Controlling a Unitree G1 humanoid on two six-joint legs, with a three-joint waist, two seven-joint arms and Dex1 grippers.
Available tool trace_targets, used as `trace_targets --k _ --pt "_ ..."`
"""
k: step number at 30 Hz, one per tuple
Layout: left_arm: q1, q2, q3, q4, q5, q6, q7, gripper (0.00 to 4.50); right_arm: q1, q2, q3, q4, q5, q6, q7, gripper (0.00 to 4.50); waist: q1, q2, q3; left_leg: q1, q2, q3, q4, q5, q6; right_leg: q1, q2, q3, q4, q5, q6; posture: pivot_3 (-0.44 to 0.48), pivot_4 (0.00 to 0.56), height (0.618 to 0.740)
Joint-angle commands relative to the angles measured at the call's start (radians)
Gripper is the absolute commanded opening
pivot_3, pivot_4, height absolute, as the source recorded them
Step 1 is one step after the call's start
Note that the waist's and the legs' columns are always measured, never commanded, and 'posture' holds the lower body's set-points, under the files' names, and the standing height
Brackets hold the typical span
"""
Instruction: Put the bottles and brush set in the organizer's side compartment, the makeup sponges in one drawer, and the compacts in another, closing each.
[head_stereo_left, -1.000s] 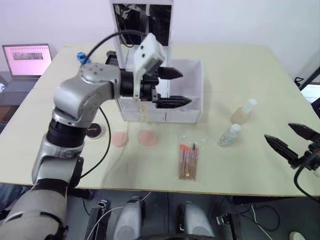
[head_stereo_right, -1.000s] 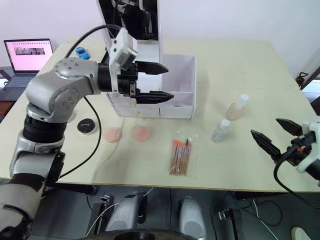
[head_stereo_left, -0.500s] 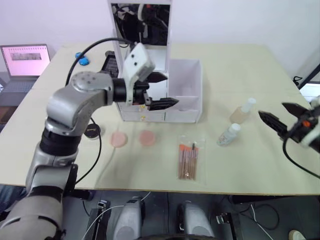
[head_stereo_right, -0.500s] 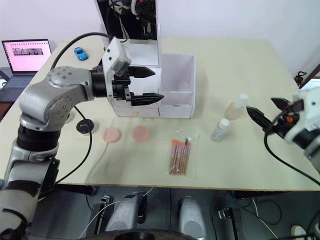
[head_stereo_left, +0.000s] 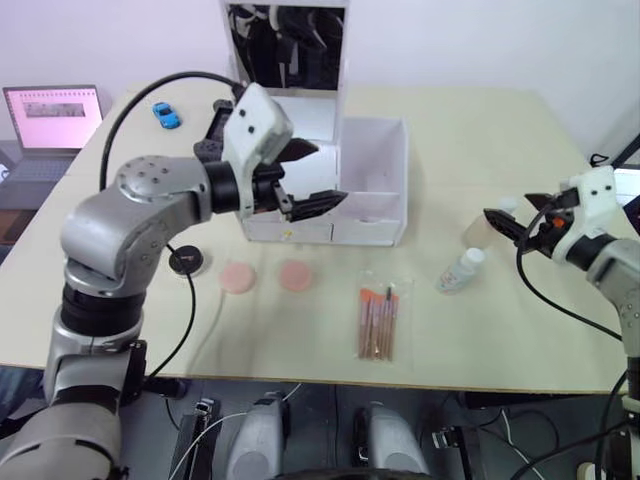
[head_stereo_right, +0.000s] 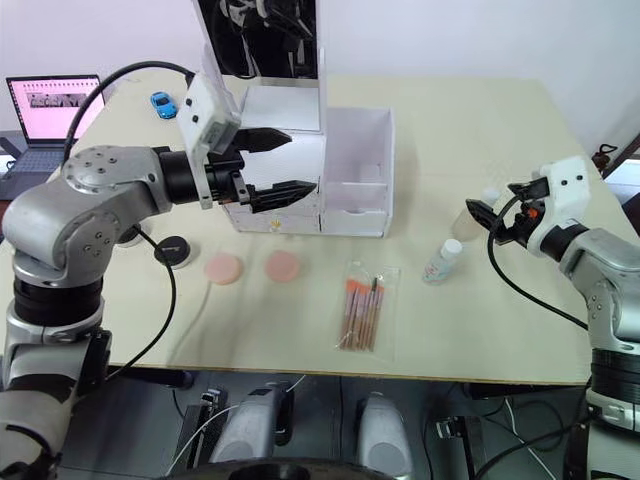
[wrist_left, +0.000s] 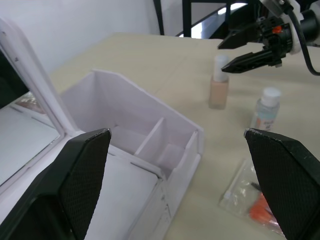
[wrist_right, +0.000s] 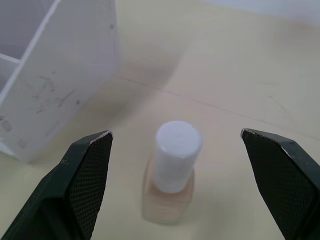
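A: Right gripper (head_stereo_right: 487, 219) is spread wide, level with the beige bottle (wrist_right: 170, 180). The bottle stands upright on the table (head_stereo_left: 500, 130), between the two fingers, touching neither.

B: And the clear bottle (head_stereo_left: 459, 270)?

A: Upright too, just beside the beige one, nearer the table's front edge. The brush set (head_stereo_left: 377, 321) lies flat in its clear bag, in front of the organizer (head_stereo_left: 365, 195).

B: Left side?

A: Left gripper (head_stereo_left: 312, 178) hangs over the organizer's drawer block, fingers wide apart, nothing in them. The side compartment (wrist_left: 150, 145) is open on top, with a divider across it.

B: Sponges?

A: Two pink sponges (head_stereo_left: 238, 278) (head_stereo_left: 294, 275) lie side by side on the table in front of the drawers. A black compact (head_stereo_left: 186, 261) sits to their left, near the arm's cable. The mirror (head_stereo_left: 285, 45) stands upright behind the drawers.
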Motion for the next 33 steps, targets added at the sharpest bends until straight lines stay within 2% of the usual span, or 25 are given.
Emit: trace_targets --k 1,3,4,6,8,22,26,27,33 --pt "-0.008 0.006 0.027 -0.023 -0.007 -0.010 0.011 4.50 -0.025 0.012 -0.003 0.016 -0.016 -0.029 -0.007 4.36 0.001 0.000 0.000 0.000 0.000 0.000 0.000 0.000 0.000 0.000 0.000 0.000 0.000 0.000 0.000 0.000 0.150 0.740" --pt "-0.009 0.002 0.024 -0.022 -0.005 -0.014 0.015 4.50 -0.034 0.032 -0.001 0.031 -0.019 -0.032 -0.016 4.36 0.001 0.000 0.000 0.000 0.000 0.000 0.000 0.000 0.000 0.000 0.000 0.000 0.000 0.000 0.000 0.000 0.150 0.740" --pt "-0.010 0.001 0.022 -0.020 -0.004 -0.016 0.015 4.50 -0.035 0.039 0.003 0.036 -0.022 -0.034 -0.018 4.12 0.001 0.000 0.000 0.000 0.000 0.000 0.000 0.000 0.000 0.000 0.000 0.000 0.000 0.000 0.000 0.000 0.150 0.740" --pt "-0.012 0.000 0.020 -0.017 -0.002 -0.019 0.016 4.50 -0.033 0.048 0.008 0.039 -0.023 -0.031 -0.017 3.58 0.001 0.000 0.000 0.000 0.000 0.000 0.000 0.000 0.000 0.000 0.000 0.000 0.000 0.000 0.000 0.000 0.150 0.740" --pt "-0.013 0.000 0.016 -0.014 0.002 -0.024 0.015 4.50 -0.026 0.058 0.012 0.037 -0.026 -0.038 -0.015 2.62 0.001 0.000 0.000 0.000 0.000 0.000 0.000 0.000 0.000 0.000 0.000 0.000 0.000 0.000 0.000 0.000 0.150 0.740" --pt "0.027 -0.004 0.034 0.013 0.018 -0.071 0.025 4.50 0.000 0.093 -0.015 0.026 -0.024 -0.086 -0.007 2.62 0.001 0.000 0.000 0.000 0.000 0.000 0.000 0.000 0.000 0.000 0.000 0.000 0.000 0.000 0.000 0.000 0.150 0.740" --pt "0.037 0.010 0.031 0.030 0.029 -0.096 0.016 4.50 -0.015 0.106 -0.017 0.042 -0.028 -0.111 -0.018 0.83 0.000 0.000 0.000 0.000 0.000 0.000 0.000 0.000 0.000 0.000 0.000 0.000 0.000 0.000 0.000 0.000 0.150 0.740" --pt "0.039 0.011 0.033 0.031 0.027 -0.099 0.015 4.50 -0.022 0.109 -0.019 0.042 -0.024 -0.117 -0.019 0.67 0.000 0.000 0.000 0.000 0.000 0.000 0.000 0.000 0.000 0.000 0.000 0.000 0.000 0.000 0.000 0.000 0.150 0.740" --pt "0.079 0.023 0.062 0.029 0.013 -0.125 -0.002 4.50 -0.050 0.092 -0.032 0.016 0.006 -0.112 0.010 0.67 -0.001 0.000 0.000 0.000 0.000 0.000 0.000 0.000 0.000 0.000 0.000 0.000 0.000 0.000 0.000 0.000 0.150 0.740"
